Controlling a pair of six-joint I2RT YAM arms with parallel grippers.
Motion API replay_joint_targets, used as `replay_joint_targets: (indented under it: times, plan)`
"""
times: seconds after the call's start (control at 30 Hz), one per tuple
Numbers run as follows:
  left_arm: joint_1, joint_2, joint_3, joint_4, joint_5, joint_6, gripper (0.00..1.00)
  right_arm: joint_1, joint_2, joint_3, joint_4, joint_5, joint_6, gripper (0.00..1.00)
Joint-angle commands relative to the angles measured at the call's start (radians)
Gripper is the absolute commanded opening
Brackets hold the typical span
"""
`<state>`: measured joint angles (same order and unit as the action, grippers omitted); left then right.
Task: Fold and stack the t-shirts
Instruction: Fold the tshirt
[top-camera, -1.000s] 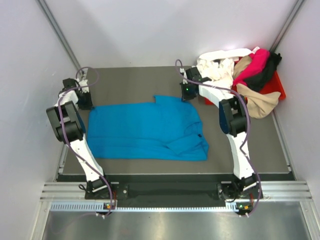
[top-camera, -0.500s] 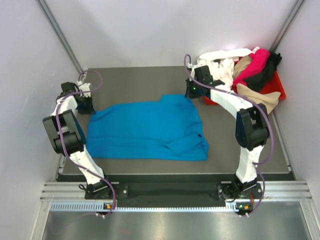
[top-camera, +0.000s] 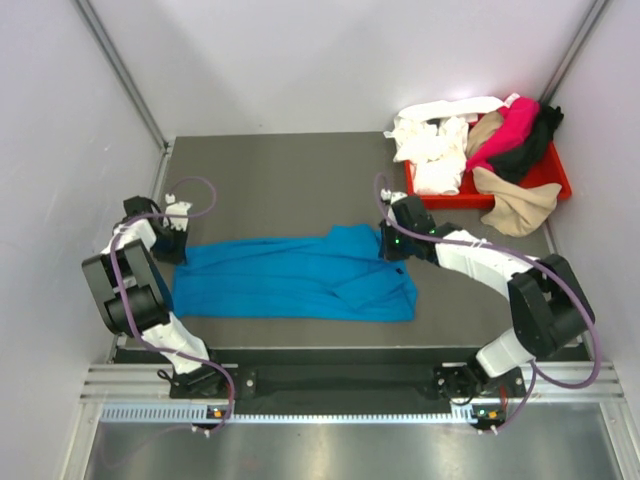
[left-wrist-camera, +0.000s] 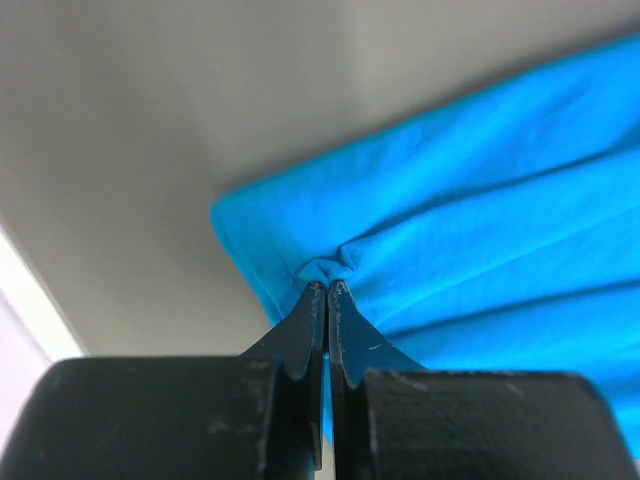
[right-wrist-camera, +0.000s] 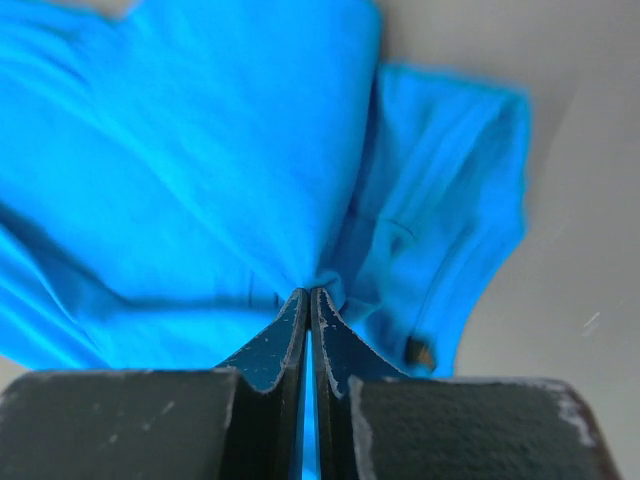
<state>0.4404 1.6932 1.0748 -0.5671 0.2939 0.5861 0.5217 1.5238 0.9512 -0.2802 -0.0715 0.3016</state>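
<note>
The left end effector (left-wrist-camera: 326, 285) is clenched on a small pucker of the blue t-shirt (left-wrist-camera: 480, 200), its two dark fingers pressed together with a bit of cloth at their tips. Creases fan out from that pinch toward 3 o'clock in the left wrist view. The corner of the cloth just beyond the tips ends against the bare grey surface (top-camera: 270, 180).

The right end effector (right-wrist-camera: 308, 292) is also clenched on the blue t-shirt, with its fingers meeting in a narrow line and cloth gathered at the tips. Folds spread from there toward 10 and 1 o'clock. A small dark tag (right-wrist-camera: 420, 352) sits on the cloth at 4 o'clock from the tips.

From above, the left end effector holds the shirt's 9 o'clock end and the right end effector holds its far edge at about 2 o'clock. The shirt lies between them as a wide band across the near half of the surface, with a looser fold toward its 4 o'clock corner.

Well apart from it, in the surface's 2 o'clock corner, stands a red tray (top-camera: 553, 178). The white t-shirt (top-camera: 435, 145), magenta t-shirt (top-camera: 510, 125), black t-shirt (top-camera: 532, 145) and tan t-shirt (top-camera: 515, 205) are heaped in it and spill over its rim.
</note>
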Motion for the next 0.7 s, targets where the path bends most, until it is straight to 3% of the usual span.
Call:
replay_joint_targets:
  times: [0.0,0.17,0.67]
  plan:
    - [0.011,-0.021,-0.027,0.055,-0.05,0.089,0.0,0.029,-0.053,-0.078,0.076,0.059,0.082,0.0]
    - [0.029,-0.029,0.005,0.058,-0.033,0.081,0.0,0.032,-0.119,-0.153,0.044,0.136,0.122,0.0]
    - [0.073,-0.07,0.007,0.049,0.014,0.145,0.0,0.09,-0.205,-0.238,0.018,0.171,0.271,0.0]
